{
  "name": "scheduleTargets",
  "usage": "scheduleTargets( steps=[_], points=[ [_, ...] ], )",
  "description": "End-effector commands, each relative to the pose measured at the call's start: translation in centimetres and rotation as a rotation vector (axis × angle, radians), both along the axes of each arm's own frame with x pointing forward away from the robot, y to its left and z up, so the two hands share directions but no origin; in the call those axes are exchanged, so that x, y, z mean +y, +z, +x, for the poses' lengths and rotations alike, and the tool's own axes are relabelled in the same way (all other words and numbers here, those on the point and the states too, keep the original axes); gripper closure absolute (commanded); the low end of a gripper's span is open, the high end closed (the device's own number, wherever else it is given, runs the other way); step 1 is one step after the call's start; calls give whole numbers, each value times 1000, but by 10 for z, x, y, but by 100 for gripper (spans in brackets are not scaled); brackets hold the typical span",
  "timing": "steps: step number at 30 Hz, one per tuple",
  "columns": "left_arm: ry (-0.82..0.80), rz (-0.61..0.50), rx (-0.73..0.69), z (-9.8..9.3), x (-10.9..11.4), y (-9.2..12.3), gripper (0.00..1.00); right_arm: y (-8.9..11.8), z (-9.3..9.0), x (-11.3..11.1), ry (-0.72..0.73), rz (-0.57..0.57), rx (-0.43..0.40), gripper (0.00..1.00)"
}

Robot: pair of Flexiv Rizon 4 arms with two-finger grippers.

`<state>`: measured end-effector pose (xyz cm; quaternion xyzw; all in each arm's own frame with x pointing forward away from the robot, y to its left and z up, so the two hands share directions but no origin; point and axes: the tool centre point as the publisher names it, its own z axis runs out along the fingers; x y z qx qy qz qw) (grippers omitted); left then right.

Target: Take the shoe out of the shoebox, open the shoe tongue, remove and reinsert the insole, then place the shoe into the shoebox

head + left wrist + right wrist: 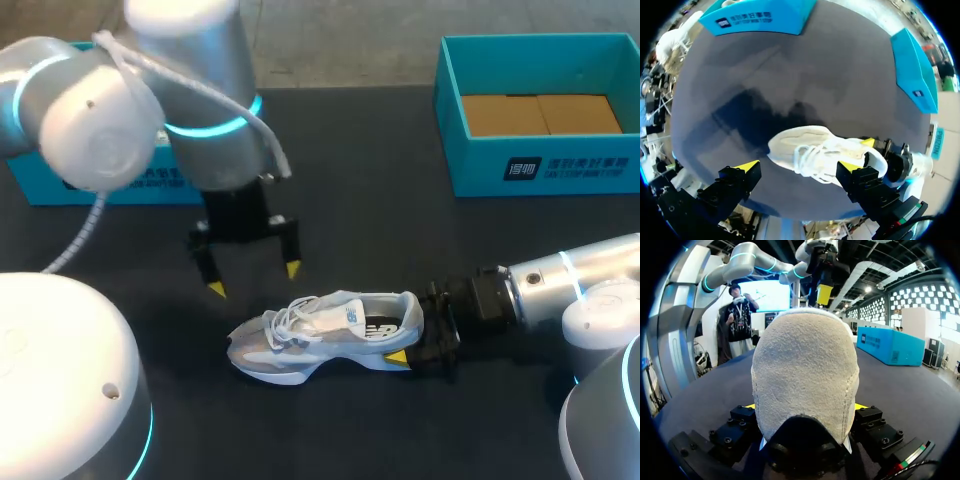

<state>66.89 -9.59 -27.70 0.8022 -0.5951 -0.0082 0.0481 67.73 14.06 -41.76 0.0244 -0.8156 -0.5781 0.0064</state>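
Shoe (325, 335) sits sole down on the dark table (400, 220), outside the shoebox (470, 170). Its long axis runs across the table. The toe points toward my left side and the heel toward my right arm.

Right gripper (418, 335) is at the shoe's heel. Its 2 fingers are clamped on the heel, 1 on each side.

Left gripper (251, 278) hangs above and beyond the shoe's toe end with its fingers wide apart, touching nothing.

The shoebox stands well beyond the heel end, open, with brown cardboard (540, 113) in its bottom. A second teal box (40, 185) lies beyond the toe end, partly behind my left arm.

View differences:
- The head view alone shows the inside of the shoebox.
- The left wrist view shows the shoe (820, 152) from above, with the white laces (812, 157) and tongue area showing. The left gripper (799, 166) straddles it without contact, and both teal boxes are in sight.
- In the right wrist view the grey heel of the shoe (805, 370) fills the middle and hides the toe. A yellow tip of the right gripper (806, 407) peeks out on either side of it.
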Motion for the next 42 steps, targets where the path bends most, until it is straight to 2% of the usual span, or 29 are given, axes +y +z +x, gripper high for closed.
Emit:
scheduleTargets(
  steps=[1, 8, 19, 27, 32, 42],
  points=[
    [-12, 43, 13, 2, -32, -3, 0, 0, -1, 1, -3, -3, -1, 100],
    [-86, 66, 33, -2, -55, -9, 0, 0, -1, 1, -3, -3, -1, 100],
    [-109, 109, 40, -12, -99, -24, 0, 0, -1, 1, -3, -3, -1, 100],
    [-82, 215, 104, -8, -126, -40, 0, 0, -1, 1, -3, -3, -1, 100],
    [-71, 286, 138, -5, -134, -54, 0, 0, -1, 1, -3, -3, -1, 100],
    [-57, 362, 134, -9, -144, -66, 0, 0, -1, 1, -3, -3, -1, 100]
  ],
)
